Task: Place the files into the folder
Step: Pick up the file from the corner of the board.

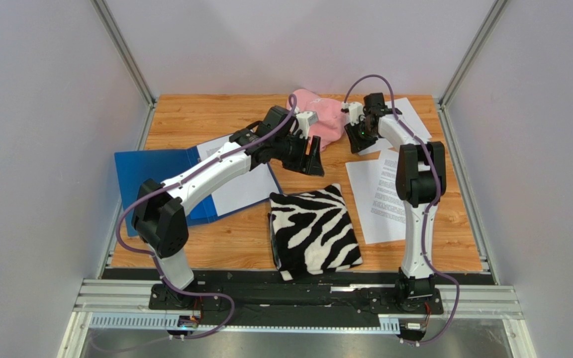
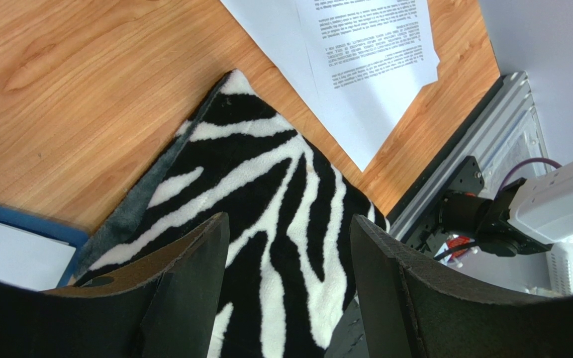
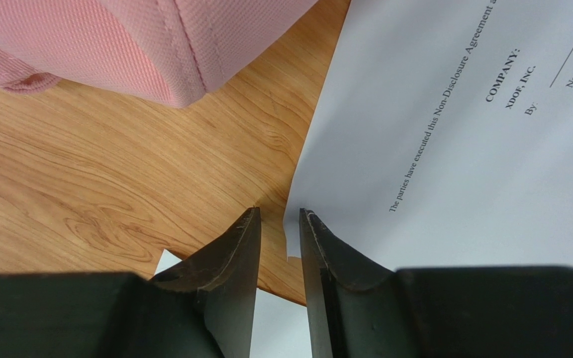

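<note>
The folder (image 1: 136, 175) lay open and flat at the left side of the wooden table (image 1: 215, 119), its blue cover spread wide and one white sheet (image 1: 241, 190) resting on its right half. My left arm reached across that sheet toward the middle of the table. My left gripper (image 1: 314, 155) hung in the air with its jaws well apart and nothing between them. Seen from its wrist, the gripper (image 2: 289, 224) looked down on the zebra cloth (image 2: 267, 171), with a strip of blue folder edge (image 2: 13, 216) at the lower left.

The zebra cloth (image 1: 313, 231) sat folded near the front edge, between the folder and the loose files (image 1: 378, 201). A pink cloth (image 1: 323, 119) lay at the back centre.

To its right, my right gripper (image 1: 357, 138) was down at the table, at the near corner of a printed sheet (image 1: 413, 119) lying at the back right. Its wrist view showed the right gripper (image 3: 278, 216) with its jaws drawn close but a narrow gap between them. Wood was visible through the gap, and the edge of the sheet (image 3: 454, 149) lay just beside the right-hand jaw. The pink cloth (image 3: 155, 37) filled the upper left. The other loose page lay flat beside my right arm, well apart from the folder.
</note>
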Action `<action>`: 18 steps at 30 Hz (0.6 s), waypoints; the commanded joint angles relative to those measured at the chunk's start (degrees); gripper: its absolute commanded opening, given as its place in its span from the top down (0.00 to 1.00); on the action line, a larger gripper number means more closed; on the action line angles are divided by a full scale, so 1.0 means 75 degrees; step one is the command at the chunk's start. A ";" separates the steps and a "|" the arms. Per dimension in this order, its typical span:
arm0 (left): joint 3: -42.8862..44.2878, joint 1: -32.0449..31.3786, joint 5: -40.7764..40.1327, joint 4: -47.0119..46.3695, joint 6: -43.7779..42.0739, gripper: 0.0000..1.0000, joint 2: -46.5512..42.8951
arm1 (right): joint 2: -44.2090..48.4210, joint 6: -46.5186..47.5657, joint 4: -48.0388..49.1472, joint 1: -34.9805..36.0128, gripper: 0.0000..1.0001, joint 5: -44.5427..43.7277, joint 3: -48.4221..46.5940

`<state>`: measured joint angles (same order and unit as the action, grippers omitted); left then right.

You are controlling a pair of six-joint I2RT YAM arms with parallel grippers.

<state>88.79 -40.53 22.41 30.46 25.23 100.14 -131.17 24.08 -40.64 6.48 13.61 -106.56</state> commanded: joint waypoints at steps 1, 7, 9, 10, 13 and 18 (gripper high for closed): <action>0.0173 -0.0021 0.0093 -0.0088 -0.0072 0.31 -0.0121 | -0.0053 0.0224 -0.0311 0.0050 0.69 -0.0431 -0.0171; 0.0102 -0.0033 0.0058 -0.0077 -0.0095 0.30 -0.0156 | 0.0286 0.0072 -0.0019 0.0120 0.73 -0.0572 0.0204; 0.0102 -0.0021 0.0093 -0.0088 -0.0072 0.31 -0.0168 | 0.0357 0.0048 -0.0053 0.0167 0.71 -0.0631 0.0228; 0.0091 -0.0021 0.0082 -0.0088 -0.0083 0.30 -0.0191 | 0.0392 0.0036 -0.0065 0.0156 0.70 -0.0642 0.0251; 0.0032 -0.0033 0.0047 -0.0112 -0.0095 0.30 -0.0238 | 0.0486 0.0036 -0.0054 0.0155 0.67 -0.0806 0.0415; 0.0008 -0.0021 0.0117 -0.0158 -0.0060 0.31 -0.0203 | 0.0544 -0.0022 -0.0053 0.0155 0.67 -0.0900 0.0521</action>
<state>88.79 -40.53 22.44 30.48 25.23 100.14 -129.23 23.99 -40.23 7.38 9.02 -103.74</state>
